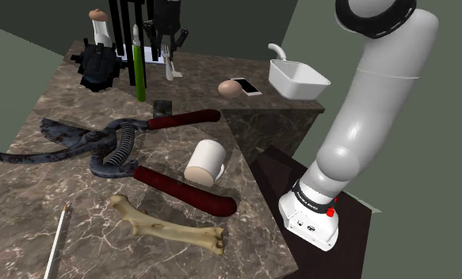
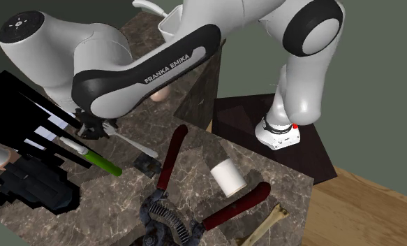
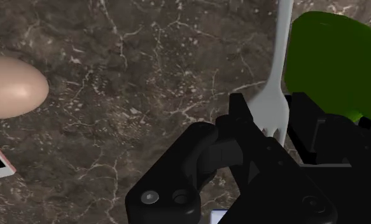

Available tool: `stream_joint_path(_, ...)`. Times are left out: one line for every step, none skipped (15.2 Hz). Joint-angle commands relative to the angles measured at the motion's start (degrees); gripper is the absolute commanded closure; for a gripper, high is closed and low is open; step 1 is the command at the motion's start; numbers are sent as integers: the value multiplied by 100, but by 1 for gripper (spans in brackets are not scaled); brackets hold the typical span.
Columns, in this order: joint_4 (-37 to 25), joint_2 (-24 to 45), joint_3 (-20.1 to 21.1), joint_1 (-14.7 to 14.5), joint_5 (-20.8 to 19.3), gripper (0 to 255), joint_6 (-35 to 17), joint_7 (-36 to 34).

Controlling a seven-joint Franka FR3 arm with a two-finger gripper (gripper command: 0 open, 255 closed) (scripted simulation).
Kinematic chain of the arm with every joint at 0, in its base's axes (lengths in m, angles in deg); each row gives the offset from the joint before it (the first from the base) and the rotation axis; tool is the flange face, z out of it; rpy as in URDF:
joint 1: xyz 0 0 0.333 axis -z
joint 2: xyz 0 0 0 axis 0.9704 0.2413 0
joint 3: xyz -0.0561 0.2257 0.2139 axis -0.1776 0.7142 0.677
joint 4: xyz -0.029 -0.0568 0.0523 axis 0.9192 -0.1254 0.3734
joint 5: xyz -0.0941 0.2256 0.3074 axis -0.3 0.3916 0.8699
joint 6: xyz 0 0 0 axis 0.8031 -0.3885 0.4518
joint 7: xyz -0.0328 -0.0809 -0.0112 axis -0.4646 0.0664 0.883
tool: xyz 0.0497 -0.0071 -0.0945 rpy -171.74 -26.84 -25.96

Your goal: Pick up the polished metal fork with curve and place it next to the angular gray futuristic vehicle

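Silver polished metal fork (image 3: 280, 57) with curved handle | tined head between jaws, handle running ahead | black two-finger gripper (image 3: 272, 109) clenched on it | dark angular vehicle (image 1: 97, 63) apart from jaws | advice: lift straight, slowly; off-centre grip may pivot

Looking at a dark veined marble table (image 1: 31, 198). Rising behind the table, dull grey-green walls (image 1: 237, 24). Spreading below the table, past its corner, a light wooden floor (image 2: 366, 216).
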Motion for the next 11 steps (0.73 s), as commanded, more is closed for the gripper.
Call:
stream_joint_path(-898,666,-37,-110,-219,255,269,-29)
stream_joint_path(-1321,956,-60,-177,-302,255,414,-31)
stream_joint_path(-1596,1139,-79,-226,-350,255,511,-28)
stream_joint_path(-1512,1134,-86,-222,-348,255,431,-32)
stream_joint_path(-1431,1132,-90,-215,-349,255,353,-37)
stream_joint_path(-1352,1131,-92,-209,-351,255,276,-43)
stream_joint_path(-1276,1131,-94,-202,-353,255,199,-48)
stream_joint_path(-1202,1134,-97,-196,-357,255,124,-54)
stream_joint_path(-1130,1138,-99,-191,-360,255,49,-61)
stream_joint_path(-1061,1143,-102,-186,-365,255,-25,-67)
stream_joint_path(-993,1150,-105,-182,-370,255,-98,-74)
